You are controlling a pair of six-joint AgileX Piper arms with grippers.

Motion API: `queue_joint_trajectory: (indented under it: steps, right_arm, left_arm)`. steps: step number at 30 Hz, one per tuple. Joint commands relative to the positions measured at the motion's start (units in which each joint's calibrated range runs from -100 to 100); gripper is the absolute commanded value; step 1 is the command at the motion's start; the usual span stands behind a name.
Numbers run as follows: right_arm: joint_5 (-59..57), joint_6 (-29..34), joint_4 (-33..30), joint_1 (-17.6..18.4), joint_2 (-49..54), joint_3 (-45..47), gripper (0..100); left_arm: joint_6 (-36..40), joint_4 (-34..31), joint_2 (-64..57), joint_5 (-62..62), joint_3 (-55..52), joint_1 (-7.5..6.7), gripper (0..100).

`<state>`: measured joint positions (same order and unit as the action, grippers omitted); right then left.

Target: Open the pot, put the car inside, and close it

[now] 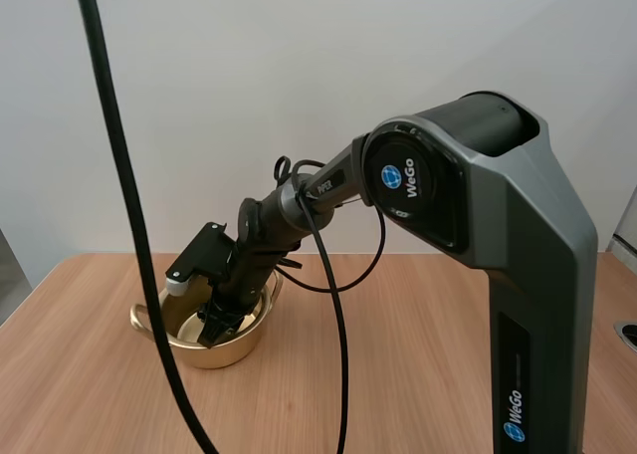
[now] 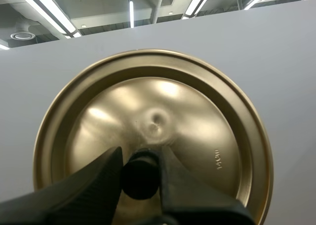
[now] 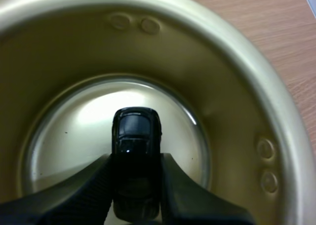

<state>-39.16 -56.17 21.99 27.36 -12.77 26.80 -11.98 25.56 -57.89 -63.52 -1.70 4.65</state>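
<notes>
Robot lab/test bench: WeGo-branded arm (image 1: 518, 235) at wood table (image 1: 448, 374) w/ plain white wall (image 1: 299, 66) behind.

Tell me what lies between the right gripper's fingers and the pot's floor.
Only the black car, pinched by the right gripper inside the pot; whether it touches the floor I cannot tell. The right wrist view shows this.

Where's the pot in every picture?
High view: pot on the left part of the table, right gripper dipping into it.
Right wrist view: pot wall rings the right gripper, which pinches the car.
Left wrist view: the pot's lid, its knob pinched by the left gripper.
Shared landmark: the wooden table under the pot, in the high and right wrist views.
</notes>
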Motion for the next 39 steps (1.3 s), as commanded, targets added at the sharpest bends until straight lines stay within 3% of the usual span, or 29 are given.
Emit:
queue_joint_trajectory:
  steps: [1,2,3,4,7,15,18,20,22,23,28,34,39]
  right_arm:
    - [0.52,-0.08,0.50,0.01,0.06,-0.06,61]
    - [0.76,-0.08,1.16,0.01,0.06,-0.06,80]
    - [1.09,-0.08,1.63,0.01,0.06,-0.06,94]
    - [1.09,-0.08,1.77,0.01,0.06,-0.06,97]
    - [1.53,-0.08,1.77,0.01,0.06,-0.06,91]
    - [0.39,0.05,2.57,0.01,8.14,-0.06,89]
    - [-1.58,1.02,2.45,0.01,15.04,-0.06,73]
    - [-5.12,1.55,0.80,-0.14,20.75,-0.06,46]
    - [-9.30,1.81,-0.96,-0.68,25.92,-0.06,5]
    - [-11.39,2.60,-2.01,-1.20,28.73,-0.06,0]
    - [-15.64,9.16,-6.32,-5.32,40.05,-0.06,0]
    - [-15.08,15.31,-8.04,-14.26,51.03,-0.06,0]
    - [-1.36,15.80,-8.14,-21.49,60.42,5.20,0]
  left_arm:
    - [0.00,-0.06,0.04,-0.10,0.09,-0.01,0]
    - [0.00,-0.06,0.04,-0.10,0.09,-0.01,0]
    - [0.00,-0.06,0.04,-0.10,0.09,-0.01,0]
    - [0.00,-0.06,0.04,-0.10,0.09,-0.01,0]
    - [0.00,-0.06,0.04,-0.10,0.09,-0.01,0]
    - [0.00,-0.06,0.04,-0.10,0.09,-0.01,0]
    - [0.00,-0.36,0.04,-0.08,0.09,-0.01,0]
    - [0.00,-1.67,0.04,-0.08,0.09,-0.01,0]
    - [0.00,-3.61,0.04,-0.08,0.09,-0.01,0]
    - [0.00,-4.80,0.04,-0.08,0.09,-0.01,0]
    - [1.31,-7.86,0.04,-0.08,-1.26,-0.01,0]
    - [1.22,-9.09,-2.27,4.11,-9.79,-0.01,0]
    - [0.85,-9.17,-6.68,9.44,-23.94,-0.01,0]
